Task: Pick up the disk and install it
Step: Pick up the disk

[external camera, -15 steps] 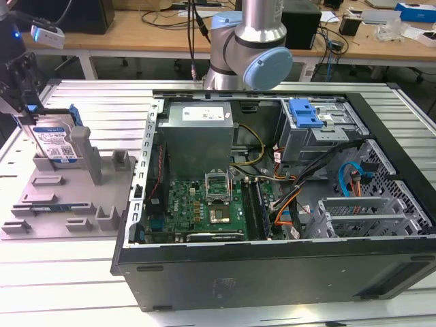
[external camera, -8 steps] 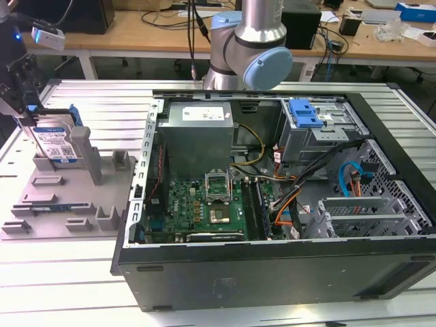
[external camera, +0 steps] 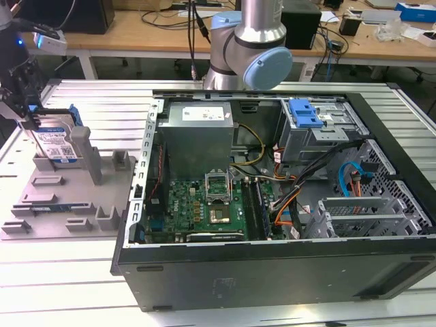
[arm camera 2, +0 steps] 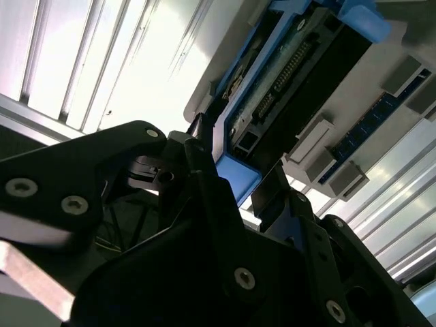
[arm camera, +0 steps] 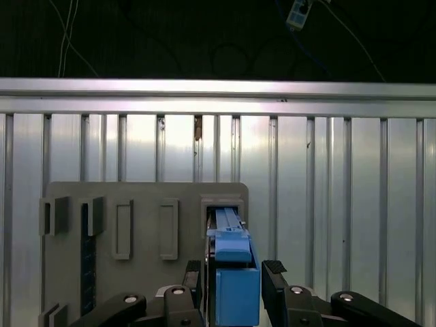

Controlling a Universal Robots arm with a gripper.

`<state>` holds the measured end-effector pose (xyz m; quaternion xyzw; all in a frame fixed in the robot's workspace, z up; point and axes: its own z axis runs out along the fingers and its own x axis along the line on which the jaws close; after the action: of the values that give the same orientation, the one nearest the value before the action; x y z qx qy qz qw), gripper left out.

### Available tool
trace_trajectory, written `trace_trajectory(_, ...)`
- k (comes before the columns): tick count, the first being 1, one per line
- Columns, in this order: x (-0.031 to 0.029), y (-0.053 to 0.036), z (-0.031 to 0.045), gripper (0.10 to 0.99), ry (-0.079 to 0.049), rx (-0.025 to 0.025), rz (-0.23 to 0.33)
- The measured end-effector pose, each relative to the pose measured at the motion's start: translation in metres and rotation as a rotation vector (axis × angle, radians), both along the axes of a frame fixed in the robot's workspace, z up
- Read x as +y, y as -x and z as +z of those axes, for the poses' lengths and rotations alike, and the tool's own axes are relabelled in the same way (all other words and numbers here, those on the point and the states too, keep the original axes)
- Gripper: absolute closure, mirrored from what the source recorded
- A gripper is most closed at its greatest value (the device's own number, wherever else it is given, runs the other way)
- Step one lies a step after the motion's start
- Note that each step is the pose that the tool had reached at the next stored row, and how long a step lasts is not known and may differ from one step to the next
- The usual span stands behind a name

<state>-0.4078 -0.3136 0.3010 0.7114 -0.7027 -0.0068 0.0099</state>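
Blue-framed disk stands upright in grey fixture slot at the exterior view's left, well apart from PC case. Gripper fingers straddle its top, unclenched, w/ slight gap one side.

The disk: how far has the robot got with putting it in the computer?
Done: the gripper sits over the disk, open fingers either side of its blue bracket. In hand: nothing gripped yet; the disk stands upright in the grey holder, at the exterior view's left of the computer case. Left: the disk is neither lifted nor installed.
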Motion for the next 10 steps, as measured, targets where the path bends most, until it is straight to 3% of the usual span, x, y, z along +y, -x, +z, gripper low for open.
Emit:
trace_trajectory(7,0.0000,0.0000,-0.0010,0.604,0.000,-0.0001,0.000)
trace_trajectory(8,0.0000,0.0000,-0.0011,0.694,0.000,-0.0001,0.000)
trace_trajectory(10,0.0000,0.0000,-0.0011,0.694,0.000,-0.0001,0.000)
